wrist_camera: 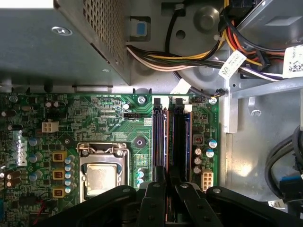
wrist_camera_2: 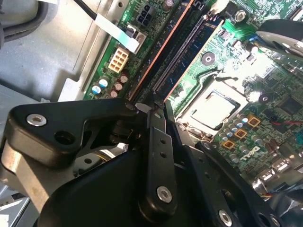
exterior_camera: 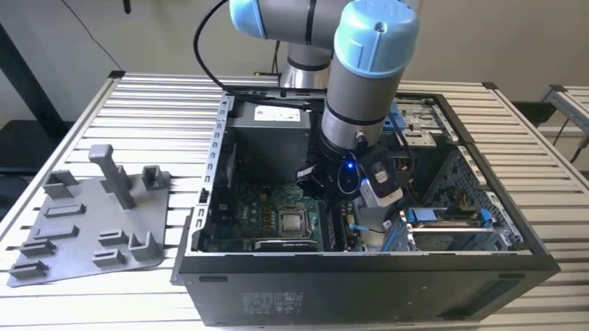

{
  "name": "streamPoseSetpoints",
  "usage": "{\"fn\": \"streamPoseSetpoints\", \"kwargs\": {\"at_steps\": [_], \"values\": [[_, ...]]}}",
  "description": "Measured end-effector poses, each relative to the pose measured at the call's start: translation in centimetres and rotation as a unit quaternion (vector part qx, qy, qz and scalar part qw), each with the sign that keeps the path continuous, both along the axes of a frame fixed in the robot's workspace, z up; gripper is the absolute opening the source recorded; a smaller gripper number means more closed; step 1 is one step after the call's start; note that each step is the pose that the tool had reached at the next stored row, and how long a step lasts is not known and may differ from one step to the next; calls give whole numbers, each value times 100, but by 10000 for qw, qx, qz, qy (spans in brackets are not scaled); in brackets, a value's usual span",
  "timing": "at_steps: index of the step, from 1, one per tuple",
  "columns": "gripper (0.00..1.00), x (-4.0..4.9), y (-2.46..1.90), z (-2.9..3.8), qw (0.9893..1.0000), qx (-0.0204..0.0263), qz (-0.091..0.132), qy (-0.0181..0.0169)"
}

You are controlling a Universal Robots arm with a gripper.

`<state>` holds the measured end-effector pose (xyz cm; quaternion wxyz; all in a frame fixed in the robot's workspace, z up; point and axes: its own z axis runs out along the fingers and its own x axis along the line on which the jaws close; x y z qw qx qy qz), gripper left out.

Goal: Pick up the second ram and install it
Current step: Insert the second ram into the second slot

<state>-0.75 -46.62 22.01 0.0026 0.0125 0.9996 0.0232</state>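
Observation:
My gripper (wrist_camera: 168,178) is down inside the open computer case (exterior_camera: 212,207), at the near end of the two memory slots (wrist_camera: 159,137) beside the processor socket (wrist_camera: 102,177). Its fingers (wrist_camera_2: 152,106) stand close together, shut on the second ram (wrist_camera_2: 170,47), a slim dark stick running edge-on away from the fingertips along the slots. In the first wrist view the ram (wrist_camera: 179,137) lies along the slot farther from the socket. How deep it sits in the slot is hidden. The arm's wrist (exterior_camera: 354,148) stands over the motherboard (exterior_camera: 267,210).
The grey power-supply box (wrist_camera: 57,42) and a bundle of cables (wrist_camera: 189,59) sit beyond the slots. On the exterior view's left, a grey tray (exterior_camera: 92,227) with holder blocks lies on the slatted table (exterior_camera: 147,110). The drive cage (exterior_camera: 451,224) fills the case's right side.

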Motion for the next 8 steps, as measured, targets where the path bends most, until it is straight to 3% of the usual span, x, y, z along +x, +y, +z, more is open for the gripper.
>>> {"fn": "streamPoseSetpoints", "kwargs": {"at_steps": [8], "values": [[14,-1,0,-2,10000,-6,-3,6]]}}
